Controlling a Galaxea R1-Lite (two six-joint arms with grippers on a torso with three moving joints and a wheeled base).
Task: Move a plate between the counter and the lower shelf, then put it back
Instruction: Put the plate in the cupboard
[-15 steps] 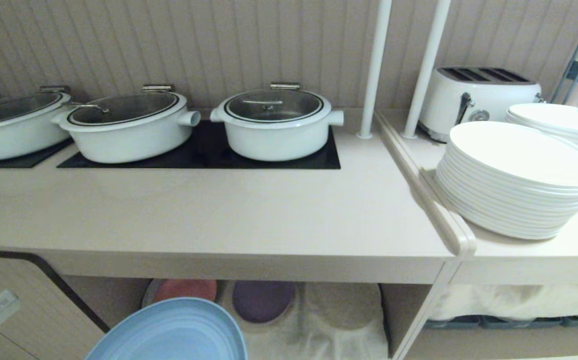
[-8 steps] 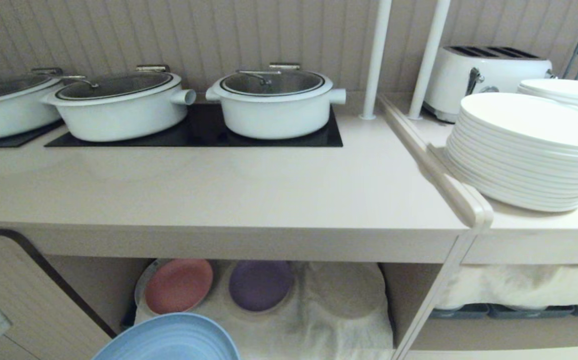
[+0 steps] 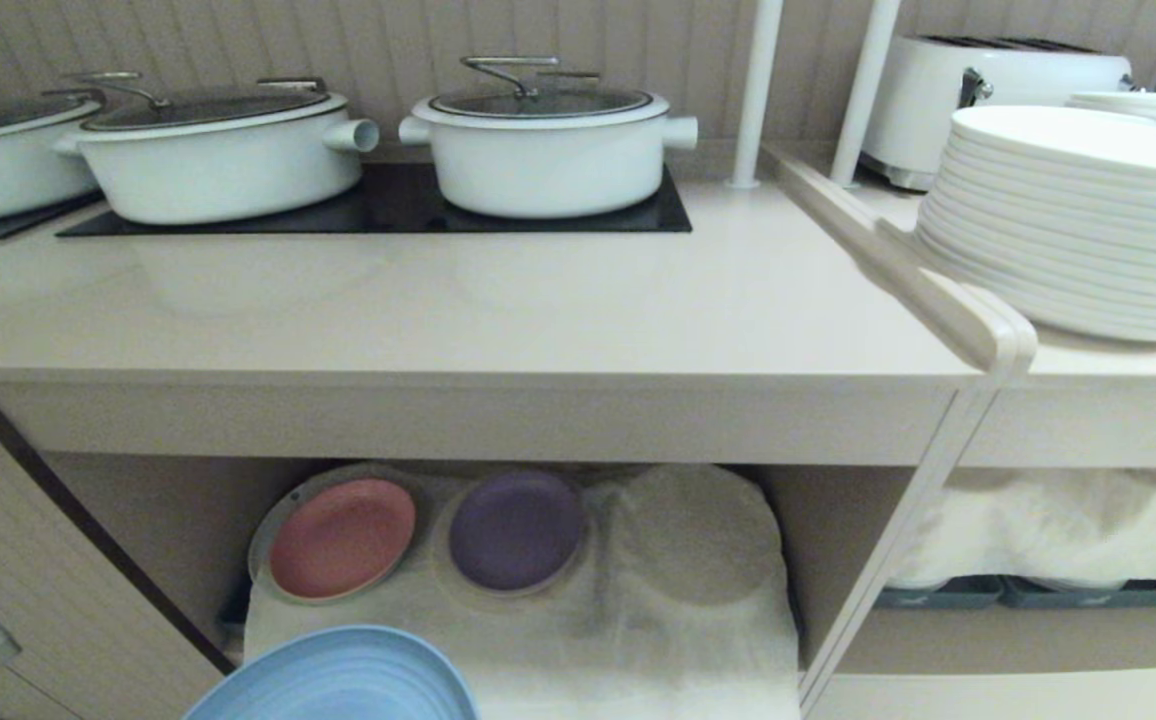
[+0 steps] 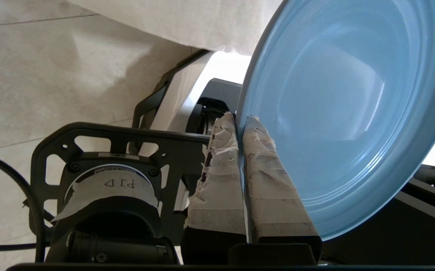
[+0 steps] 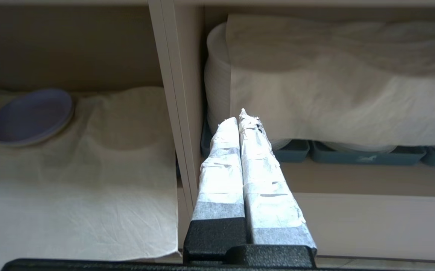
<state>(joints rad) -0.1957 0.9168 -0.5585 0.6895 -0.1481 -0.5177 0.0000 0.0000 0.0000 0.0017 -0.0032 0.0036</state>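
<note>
The left gripper (image 4: 240, 120) holds the plate (image 4: 347, 113) by its rim, its 2 taped fingers (image 4: 266, 188) pinched tight on the edge, with the light-blue dish hanging clear of any surface, below and in front of the counter (image 3: 498, 310) and just outside the lower shelf (image 3: 138, 510). In the head view the plate (image 3: 338, 680) shows at the bottom edge, in front of the white cloth (image 3: 638, 640) that lines the shelf, where a pink plate (image 3: 341, 536) and a purple plate (image 3: 516, 528) sit side by side beside 1 cloth-covered round bump. The right gripper (image 5: 242, 116) is parked with its fingers pressed together on nothing, facing the post between the shelf and the next compartment. The step in hand appears to be the carry toward the shelf. The next move likely calls for levelling the plate, easing it in under the counter's thick front edge and setting it on bare cloth near the front, short of the 2 coloured plates. 3 white pots (image 3: 548, 140) stand on the black hob panels above.
</note>
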